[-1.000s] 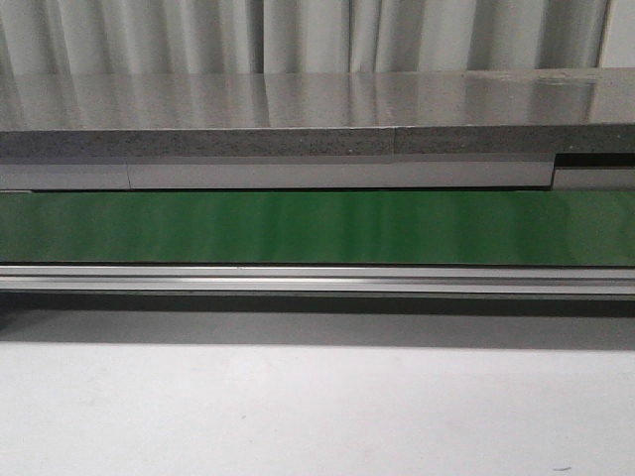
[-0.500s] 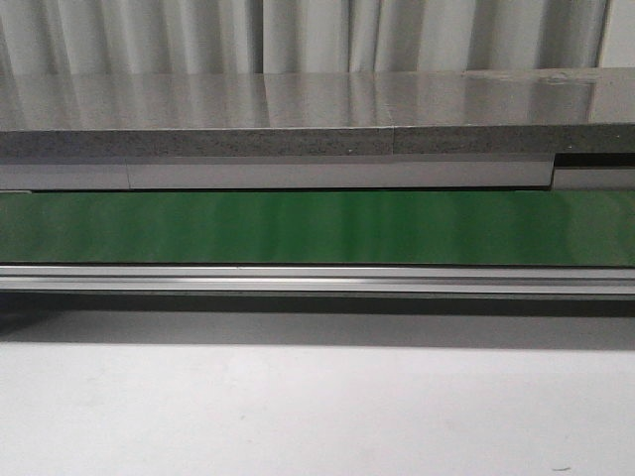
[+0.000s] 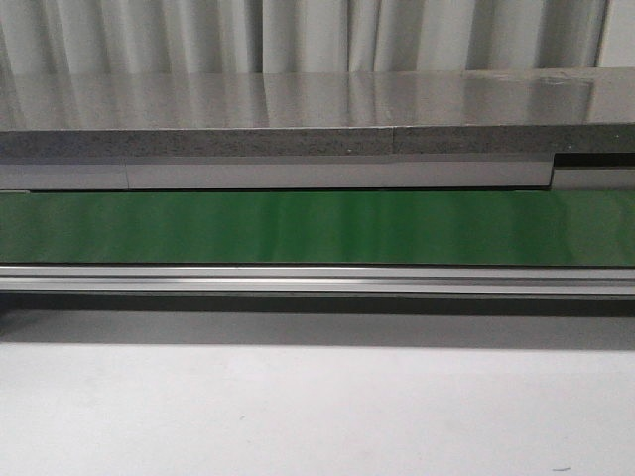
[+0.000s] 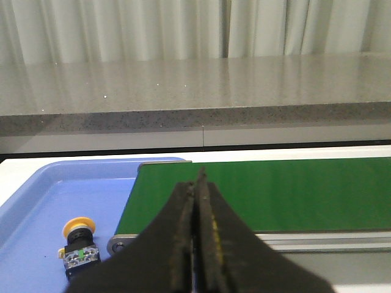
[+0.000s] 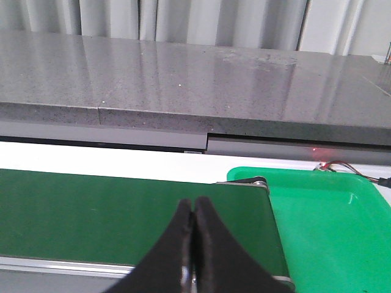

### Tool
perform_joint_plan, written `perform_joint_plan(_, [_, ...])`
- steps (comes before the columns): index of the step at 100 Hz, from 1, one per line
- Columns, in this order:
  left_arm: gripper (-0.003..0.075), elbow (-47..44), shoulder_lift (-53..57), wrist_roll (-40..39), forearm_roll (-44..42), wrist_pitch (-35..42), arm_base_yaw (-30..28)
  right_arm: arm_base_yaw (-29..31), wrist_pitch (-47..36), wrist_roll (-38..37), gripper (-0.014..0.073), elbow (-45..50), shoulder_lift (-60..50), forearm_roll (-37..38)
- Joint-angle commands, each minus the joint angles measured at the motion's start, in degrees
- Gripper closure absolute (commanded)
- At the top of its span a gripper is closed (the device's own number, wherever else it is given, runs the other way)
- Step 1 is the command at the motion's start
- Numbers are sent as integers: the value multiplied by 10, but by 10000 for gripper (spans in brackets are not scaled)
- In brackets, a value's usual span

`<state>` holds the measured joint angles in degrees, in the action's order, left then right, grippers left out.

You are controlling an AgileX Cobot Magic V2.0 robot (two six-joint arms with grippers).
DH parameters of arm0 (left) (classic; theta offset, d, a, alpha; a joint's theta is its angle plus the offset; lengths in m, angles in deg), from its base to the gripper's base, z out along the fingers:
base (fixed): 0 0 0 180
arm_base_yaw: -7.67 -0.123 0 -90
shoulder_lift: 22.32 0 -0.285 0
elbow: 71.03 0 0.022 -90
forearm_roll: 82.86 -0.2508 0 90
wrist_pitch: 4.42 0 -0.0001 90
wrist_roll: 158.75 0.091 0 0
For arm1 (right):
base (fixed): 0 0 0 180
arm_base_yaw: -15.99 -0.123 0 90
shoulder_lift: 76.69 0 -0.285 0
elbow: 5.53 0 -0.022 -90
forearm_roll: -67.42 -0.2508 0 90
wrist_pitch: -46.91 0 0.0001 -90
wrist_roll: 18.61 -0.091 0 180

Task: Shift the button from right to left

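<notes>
Beside the green belt (image 4: 263, 195), the button (image 4: 78, 244) lies in the blue tray (image 4: 36, 201) — both claws pressed together, empty; task seemingly done — arms need only retreat.

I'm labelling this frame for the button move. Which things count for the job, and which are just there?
Job:
- button, lying in the blue tray
- left gripper, shut
- right gripper, shut

Just there:
- green belt
- green tray
- grey counter
- curtain
</notes>
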<state>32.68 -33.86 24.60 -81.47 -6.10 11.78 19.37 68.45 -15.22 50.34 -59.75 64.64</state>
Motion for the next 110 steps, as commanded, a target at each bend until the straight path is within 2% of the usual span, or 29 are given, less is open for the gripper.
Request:
perform_joint_plan(1, [741, -7, 24, -6, 12, 60, 4, 0, -43, -1, 661, -15, 5, -3])
perform_joint_plan(13, [741, -35, 60, -6, 17, 62, 4, 0, -43, -1, 661, -15, 5, -3])
perform_joint_plan(23, [741, -35, 57, -6, 17, 30, 4, 0, -43, -1, 661, -15, 5, -3])
perform_joint_plan(110, [741, -35, 57, -6, 17, 27, 4, 0, -43, -1, 661, -15, 6, -3])
